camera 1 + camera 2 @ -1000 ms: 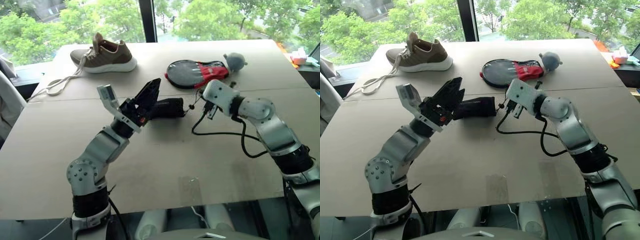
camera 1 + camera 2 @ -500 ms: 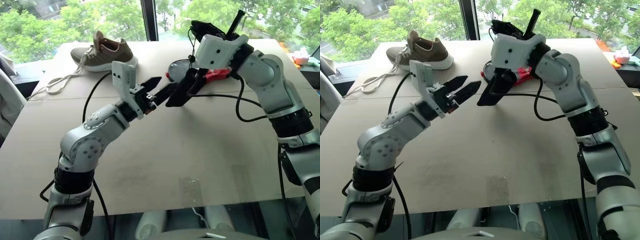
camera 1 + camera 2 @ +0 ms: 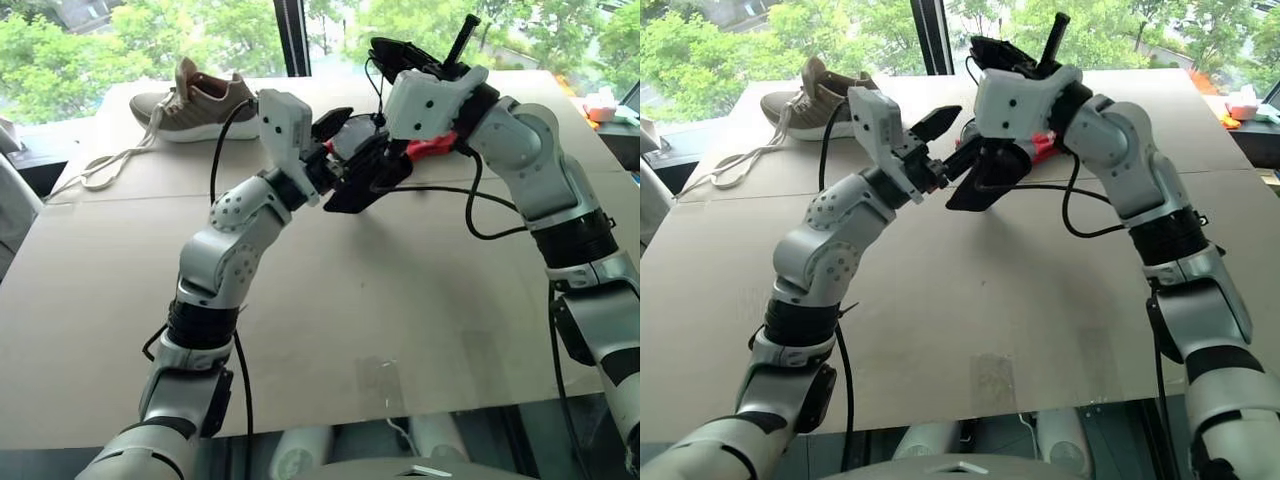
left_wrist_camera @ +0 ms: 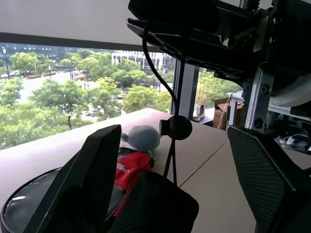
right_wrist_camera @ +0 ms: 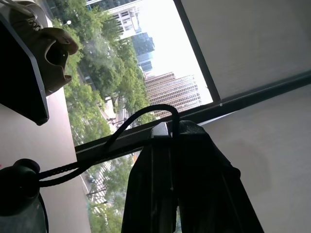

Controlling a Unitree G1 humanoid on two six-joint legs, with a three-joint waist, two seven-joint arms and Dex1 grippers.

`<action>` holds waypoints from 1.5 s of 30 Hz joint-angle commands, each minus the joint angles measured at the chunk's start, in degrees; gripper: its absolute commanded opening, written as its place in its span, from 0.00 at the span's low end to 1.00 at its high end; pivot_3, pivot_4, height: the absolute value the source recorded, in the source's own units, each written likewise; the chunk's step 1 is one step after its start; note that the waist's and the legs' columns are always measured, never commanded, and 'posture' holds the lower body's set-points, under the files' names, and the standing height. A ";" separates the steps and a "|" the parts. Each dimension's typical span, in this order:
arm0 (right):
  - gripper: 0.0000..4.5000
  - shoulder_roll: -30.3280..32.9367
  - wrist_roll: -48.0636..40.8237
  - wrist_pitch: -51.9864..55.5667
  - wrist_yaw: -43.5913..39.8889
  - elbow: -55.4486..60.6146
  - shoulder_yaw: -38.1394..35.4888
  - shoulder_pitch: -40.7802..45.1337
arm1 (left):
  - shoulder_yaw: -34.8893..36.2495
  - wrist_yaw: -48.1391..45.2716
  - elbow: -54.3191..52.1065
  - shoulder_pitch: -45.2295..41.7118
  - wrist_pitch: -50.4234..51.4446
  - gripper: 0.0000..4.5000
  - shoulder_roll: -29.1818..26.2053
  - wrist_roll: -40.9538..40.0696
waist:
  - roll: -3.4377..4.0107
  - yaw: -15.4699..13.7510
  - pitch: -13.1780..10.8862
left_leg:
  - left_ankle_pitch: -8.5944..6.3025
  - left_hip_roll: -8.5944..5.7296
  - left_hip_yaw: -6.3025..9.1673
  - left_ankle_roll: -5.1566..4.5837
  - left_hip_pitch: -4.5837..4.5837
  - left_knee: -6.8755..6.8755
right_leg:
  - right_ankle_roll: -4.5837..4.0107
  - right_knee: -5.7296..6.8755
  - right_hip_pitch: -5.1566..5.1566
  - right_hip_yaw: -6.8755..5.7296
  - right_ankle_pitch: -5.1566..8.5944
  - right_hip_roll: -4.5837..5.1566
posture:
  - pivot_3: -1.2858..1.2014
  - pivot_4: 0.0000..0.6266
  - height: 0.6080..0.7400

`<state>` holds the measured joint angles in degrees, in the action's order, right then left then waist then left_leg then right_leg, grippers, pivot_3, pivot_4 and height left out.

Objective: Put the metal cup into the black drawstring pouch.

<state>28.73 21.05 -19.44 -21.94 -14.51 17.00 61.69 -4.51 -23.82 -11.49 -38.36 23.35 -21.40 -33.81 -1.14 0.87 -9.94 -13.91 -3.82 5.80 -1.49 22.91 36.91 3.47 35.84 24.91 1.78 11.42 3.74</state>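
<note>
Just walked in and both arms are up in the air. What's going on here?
The right gripper is shut on the pouch's drawstring and holds the black pouch hanging above the table. The left gripper is open, its fingers either side of the pouch's top. A cup is not visible, so whether it is already inside can't be told. A shoe and a paddle cover lie at the far side.

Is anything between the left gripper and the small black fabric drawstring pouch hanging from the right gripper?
Nothing visible. The open left gripper sits right at the small black fabric drawstring pouch, its fingers either side of the pouch's top. Only the pouch's own thin black cord, pinched in the shut right gripper, runs up between them.
</note>
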 commanded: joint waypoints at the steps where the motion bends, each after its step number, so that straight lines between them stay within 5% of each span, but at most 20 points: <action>1: 0.00 -0.54 -0.42 -1.29 0.34 1.73 -2.26 2.23 | 2.19 -0.88 0.35 -1.83 -0.54 0.80 1.34 0.70 | 0.00 -0.01 0.00 | 0.00 0.00 0.00 0.00 0.00 0.03 | 0.00 0.02 -0.01 0.00 0.00 -0.01 | 0.52 0.24 0.97; 18: 0.00 -2.95 -1.97 -2.01 -3.07 3.14 -2.12 1.99 | 4.72 -2.19 1.33 -2.37 0.22 0.80 5.09 1.93 | 0.00 0.00 0.00 | 0.00 0.00 0.00 0.00 0.00 0.17 | -0.01 0.12 -0.01 0.01 -0.02 -0.02 | 0.52 0.24 0.97; 26: 0.00 -3.33 -2.09 -1.81 -3.39 3.28 -2.54 2.13 | 3.63 -3.55 1.04 -1.49 0.67 0.03 5.07 4.08 | 0.00 0.00 0.00 | 0.00 0.00 0.00 0.00 0.00 0.22 | -0.01 0.14 -0.02 0.01 -0.03 -0.02 | 0.52 0.24 0.97; 45: 0.00 -9.09 -11.99 1.63 6.21 -3.69 -15.02 14.91 | 1.97 -6.31 5.46 1.72 -1.03 0.04 5.45 10.62 | 0.00 0.02 0.01 | 0.00 0.00 0.00 0.00 -0.01 0.29 | -0.03 0.29 0.00 0.02 -0.04 -0.02 | 0.52 0.24 0.97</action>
<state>19.37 11.60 -17.67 -18.43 -19.87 5.76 73.19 -2.29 -29.86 -6.35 -37.29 22.42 -15.85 -24.14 -1.14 0.89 -9.92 -13.91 -3.82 5.81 -1.49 22.89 37.20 3.43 36.14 24.90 1.80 11.38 3.71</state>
